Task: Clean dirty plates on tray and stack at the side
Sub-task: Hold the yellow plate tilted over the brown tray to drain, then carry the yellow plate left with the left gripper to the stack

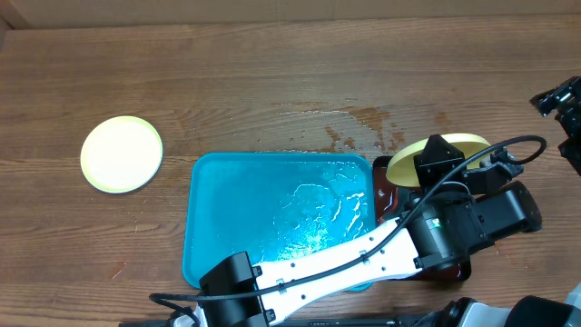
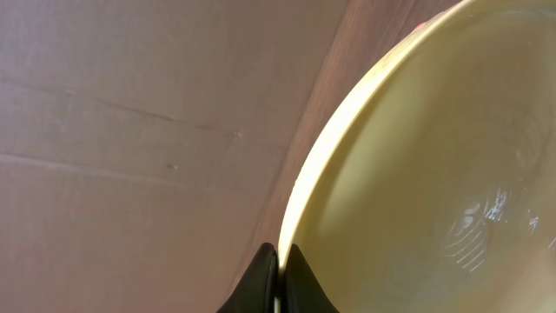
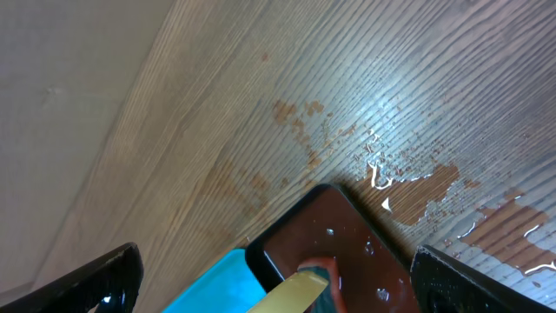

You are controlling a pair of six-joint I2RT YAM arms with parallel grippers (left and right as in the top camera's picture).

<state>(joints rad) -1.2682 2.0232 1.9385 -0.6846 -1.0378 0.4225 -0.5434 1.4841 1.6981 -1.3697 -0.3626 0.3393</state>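
Two round pale yellow-green plastic plates are in view: the first plate [image 1: 122, 153] lies toward the left edge of the wooden table [image 1: 272, 73], and the second plate [image 1: 404, 165] is toward its right edge. There are two rectangular plastic trays: one large turquoise-blue tray [image 1: 227, 200] with a raised rim, and one smaller dark red-brown tray [image 1: 382, 193] against its right side.

Bright overhead light glints white on the wet tray [image 1: 227, 218] and washes out the lone plate [image 1: 122, 154]; the wrist views look soft.
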